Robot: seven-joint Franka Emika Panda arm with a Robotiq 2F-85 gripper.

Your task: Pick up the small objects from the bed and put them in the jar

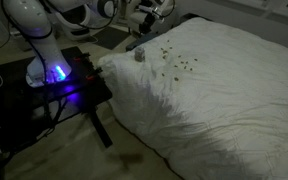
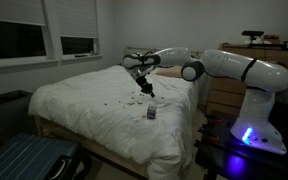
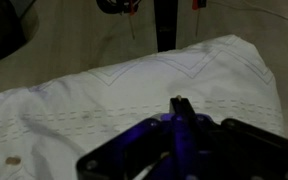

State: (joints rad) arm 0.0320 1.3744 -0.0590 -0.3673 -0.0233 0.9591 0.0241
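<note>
Gripper [image 2: 148, 90]: hangs above the bed [image 2: 74, 110], fingers pointing down, most likely holding a small piece. In the wrist view only one dark fingertip [image 3: 180, 106] stands out against the white cover. The jaws are nearly closed, and a small pale piece is seen at the fingertips.

Jar [image 2: 152, 113]: rests on the cover near the bed edge, at 6 o'clock of the gripper and apart from it. It appears upright, but its mouth is too small to confirm.

Small objects [image 1: 170, 62]: scattered on the cover at 3 o'clock of the jar in an exterior view.
</note>
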